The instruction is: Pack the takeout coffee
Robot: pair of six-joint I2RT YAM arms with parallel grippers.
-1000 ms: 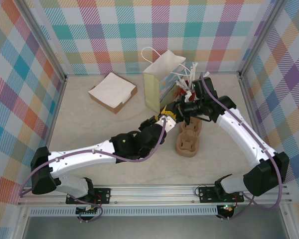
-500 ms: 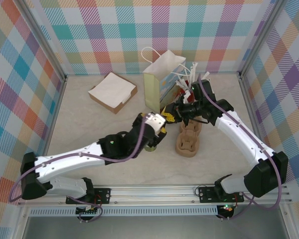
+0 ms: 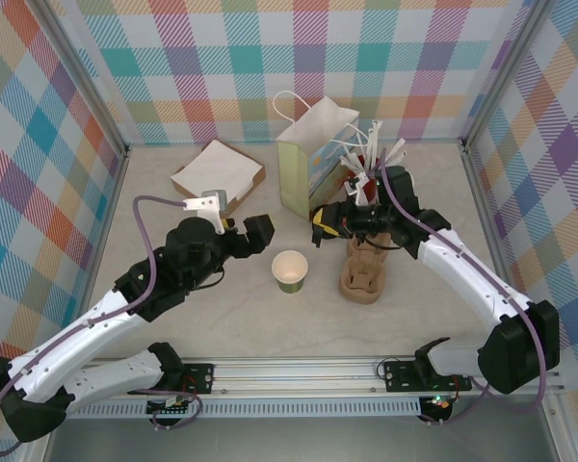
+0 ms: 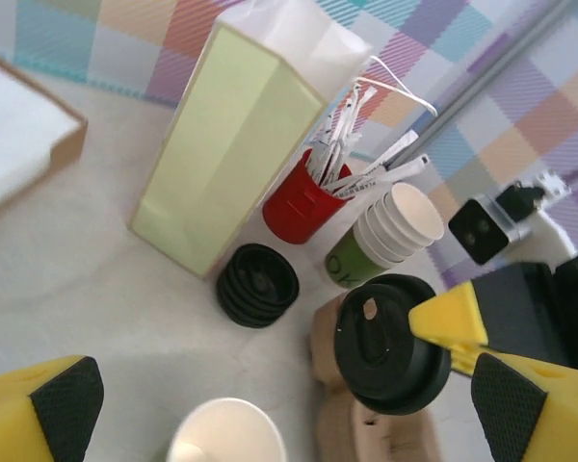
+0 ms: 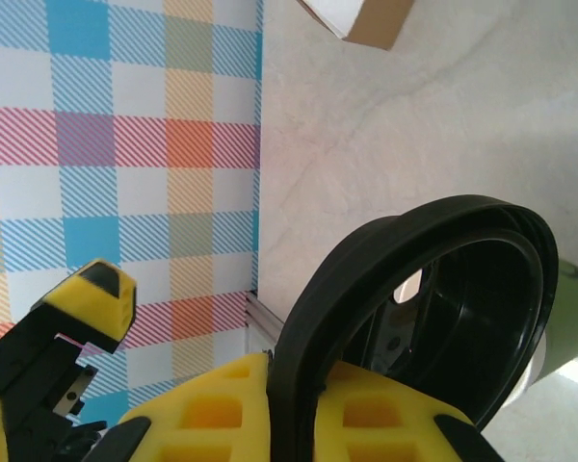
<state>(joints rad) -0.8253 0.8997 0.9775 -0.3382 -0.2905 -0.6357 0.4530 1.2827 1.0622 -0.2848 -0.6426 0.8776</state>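
The takeout coffee cup (image 3: 289, 270), olive-green outside and cream inside, stands upright and lidless on the table, left of the brown cup carrier (image 3: 364, 271). Its rim shows at the bottom of the left wrist view (image 4: 226, 438). My left gripper (image 3: 255, 234) hangs open just left of the cup, holding nothing (image 4: 294, 409). My right gripper (image 3: 325, 222) is shut on a black lid (image 4: 390, 342), pinching its rim between yellow fingers (image 5: 202, 414) above the carrier's far end. The lid (image 5: 424, 318) stands on edge in the right wrist view.
A pale green paper bag (image 3: 313, 164) stands behind the cup. A red cup of wrapped straws (image 4: 302, 204), a stack of green cups (image 4: 380, 241) and a stack of black lids (image 4: 257, 284) sit beside it. A box of napkins (image 3: 219, 178) lies back left.
My left gripper opened, let go of the black lid and drew back to the left; the cup now stands alone. My right gripper with the lid stayed nearly in place.
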